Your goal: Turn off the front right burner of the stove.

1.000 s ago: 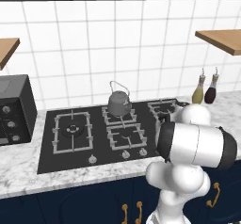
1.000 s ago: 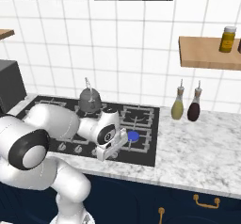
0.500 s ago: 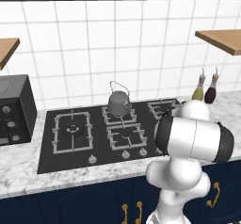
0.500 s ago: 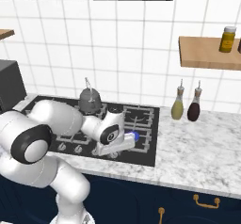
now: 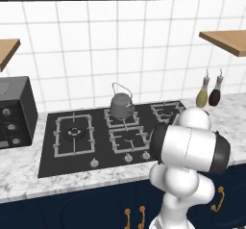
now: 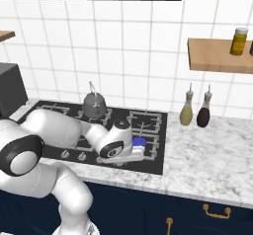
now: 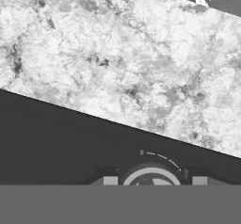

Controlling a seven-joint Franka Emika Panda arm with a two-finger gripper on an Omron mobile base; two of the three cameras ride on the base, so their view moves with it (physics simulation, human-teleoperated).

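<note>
The stove [image 5: 48, 161] is a black glass cooktop with grey grates; its glass [image 6: 154, 164] stops short of the counter's front. The front right burner [image 6: 147, 141] shows a blue glowing disc just beyond my hand; in the left base view my elbow hides it. My gripper [image 6: 139, 155] points down at the stove's front edge. In the hand view the gripper [image 7: 155, 181] stands open, its two light grey tips either side of a round silver knob [image 7: 151, 175] with a small gap on each side. Other knobs [image 5: 128, 158] line the front strip.
A grey kettle [image 5: 121, 106] [image 6: 94, 104] sits on the rear middle burner. Two bottles [image 6: 186, 111] stand on the marble counter [image 7: 117, 63] right of the stove. A black toaster oven [image 5: 14, 117] is at the left. A wooden shelf [image 6: 217, 56] carries a jar.
My hand has slid a little right and down toward the stove's front edge, and the elbow has swung left in the left base view. The blue glow still shows.
</note>
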